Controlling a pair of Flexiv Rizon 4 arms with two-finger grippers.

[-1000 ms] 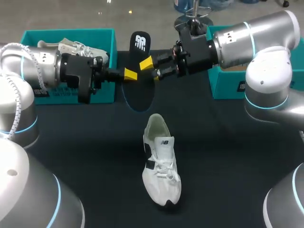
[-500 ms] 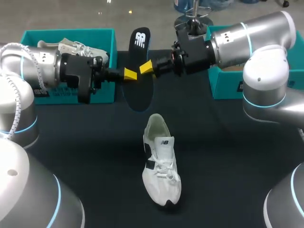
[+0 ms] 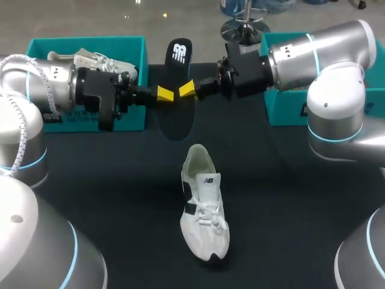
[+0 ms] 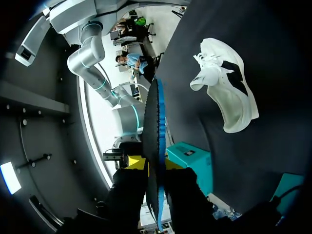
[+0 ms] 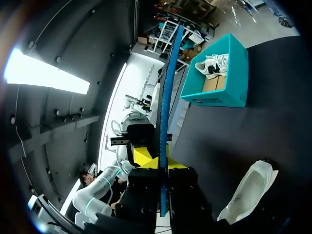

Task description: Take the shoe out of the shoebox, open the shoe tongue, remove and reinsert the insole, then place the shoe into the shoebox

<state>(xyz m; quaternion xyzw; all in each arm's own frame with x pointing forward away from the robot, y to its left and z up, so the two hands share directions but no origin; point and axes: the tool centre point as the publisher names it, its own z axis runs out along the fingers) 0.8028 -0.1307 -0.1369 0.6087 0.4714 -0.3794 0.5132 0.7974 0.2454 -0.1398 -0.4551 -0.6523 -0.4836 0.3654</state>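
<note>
The black insole is held upright in the air above the back of the table, between my two grippers. My right gripper comes in from the right and is shut on its edge; in the right wrist view the insole rises edge-on out of that gripper. My left gripper meets it from the left, and the insole runs straight through that gripper. The white shoe lies on the dark table below, heel toward the insole.
A teal shoebox at the back left holds a second white shoe. Another teal shoebox stands at the back right, behind my right arm. The dark tabletop spreads around the lying shoe.
My right gripper has closed onto the insole's edge, next to the left one. The insole's top has shifted slightly to the right. The left arm and the shoe have stayed put.
</note>
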